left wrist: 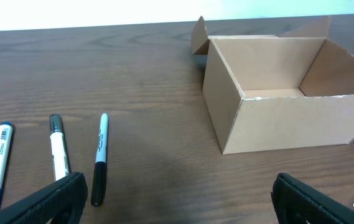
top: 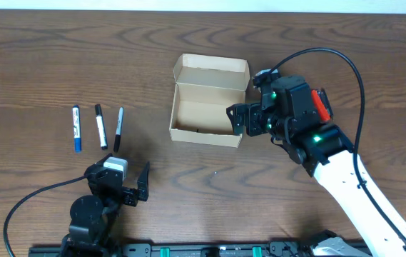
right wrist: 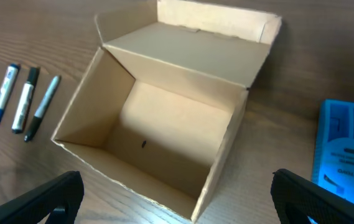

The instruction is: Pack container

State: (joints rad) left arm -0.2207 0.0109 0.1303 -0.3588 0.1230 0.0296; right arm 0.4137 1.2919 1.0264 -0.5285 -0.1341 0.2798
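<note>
Overhead view: the container [top: 210, 100] is sitting at table [top: 31, 57] centre with its hinged flap standing open toward 12 o'clock. The right wrist view is showing its interior bare apart from one small dark speck, so packing is judged to be at its first step, with nothing loaded.

Three items are lying side by side at 9 o'clock of the container, well apart from it: a blue marker [top: 76, 128], a white marker [top: 100, 126] with a black cap, and a black pen [top: 119, 128].

The left gripper [top: 126, 182] is hanging near them at their 6 o'clock, jaws spread wide and gripping nothing. The right gripper [top: 240, 119] is hovering at the container's 3 o'clock edge, jaws likewise spread and carrying nothing. It is not touching the cardboard.

A blue packet [right wrist: 344, 155] is showing only in the right wrist view, just beside the container at 3 o'clock.

Next move, as judged: the left gripper is needing to advance toward 12 o'clock, descend over one marker and close across its barrel. The right gripper is probably best placed to steady the container wall.
</note>
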